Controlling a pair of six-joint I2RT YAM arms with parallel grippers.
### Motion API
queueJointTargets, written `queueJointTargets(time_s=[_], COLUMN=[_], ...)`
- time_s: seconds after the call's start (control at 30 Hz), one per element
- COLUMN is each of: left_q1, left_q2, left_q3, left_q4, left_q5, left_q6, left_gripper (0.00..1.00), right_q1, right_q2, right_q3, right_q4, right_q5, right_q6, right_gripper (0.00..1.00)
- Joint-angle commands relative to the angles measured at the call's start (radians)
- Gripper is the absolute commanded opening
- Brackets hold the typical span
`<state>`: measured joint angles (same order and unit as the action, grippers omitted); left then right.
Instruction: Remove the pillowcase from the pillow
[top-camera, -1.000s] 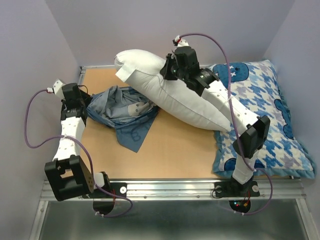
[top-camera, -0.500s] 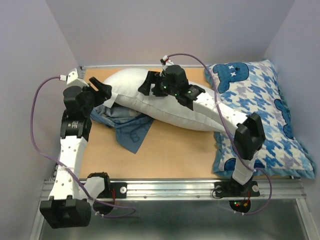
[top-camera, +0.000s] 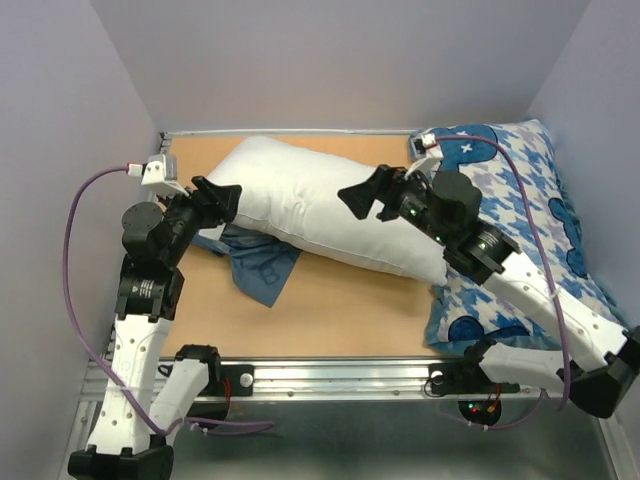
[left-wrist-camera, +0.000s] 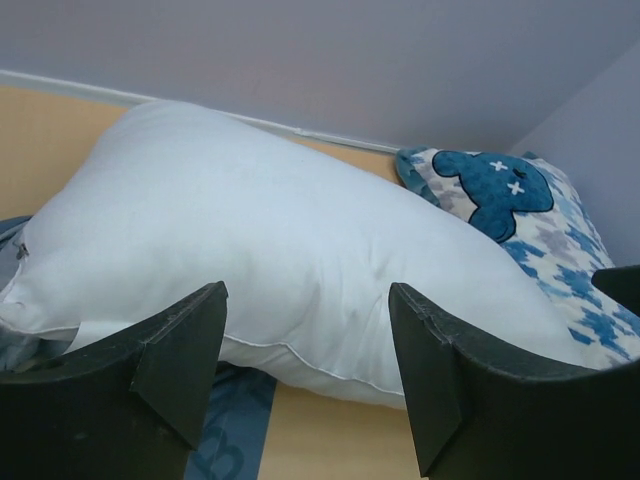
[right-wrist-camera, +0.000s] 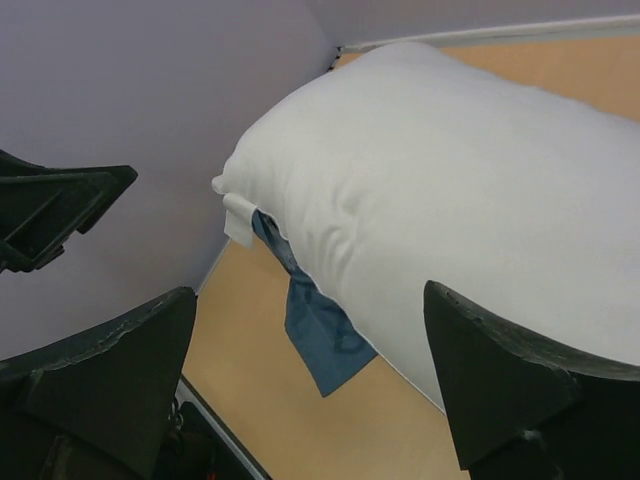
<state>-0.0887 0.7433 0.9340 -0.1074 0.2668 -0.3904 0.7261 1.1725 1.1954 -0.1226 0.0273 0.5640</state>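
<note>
The plain white pillow (top-camera: 320, 215) lies bare across the middle of the table, with nothing gripping it. The dark blue pillowcase (top-camera: 258, 268) is off it, crumpled on the table, mostly under the pillow's left end, with one flap sticking out in front. My left gripper (top-camera: 222, 198) hovers open at the pillow's left end, and its wrist view shows the pillow (left-wrist-camera: 280, 230) ahead of the empty gripper (left-wrist-camera: 305, 300) and the pillowcase (left-wrist-camera: 235, 410) below. My right gripper (top-camera: 365, 190) is open above the pillow's right half, and its wrist view looks down on the pillow (right-wrist-camera: 450, 170) and pillowcase flap (right-wrist-camera: 320, 335).
A blue-and-white houndstooth pillow (top-camera: 540, 240) with cartoon figures fills the right side of the table, and the white pillow's right end rests against it. Purple walls close in the left, back and right. The wooden tabletop (top-camera: 340, 310) is bordered by a metal rail at the front.
The right gripper opened and let go of the raised pillow, which dropped flat over the pillowcase. The left gripper opened, released the pillowcase and lifted. Both arms drew back.
</note>
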Motion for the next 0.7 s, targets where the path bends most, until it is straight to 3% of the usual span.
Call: queueJointTargets(time_s=[0.0, 0.27, 0.67], left_q1=[-0.005, -0.005, -0.005], left_q2=[-0.059, -0.148, -0.194], left_q3=[-0.014, -0.061, -0.075], left_q4=[0.012, -0.029, 0.003], left_q5=[0.020, 0.000, -0.026], left_q6=[0.051, 0.097, 0.070], left_gripper=[0.77, 0.77, 0.77], right_q1=[-0.002, -0.002, -0.002], right_q2=[-0.132, -0.326, -0.286], right_q3=[-0.118, -0.241, -0.227], right_q4=[-0.017, -0.129, -0.161], right_q5=[0.146, 0.308, 0.283], right_q6=[-0.033, -0.058, -0.059], right_gripper=[1.00, 1.00, 1.00])
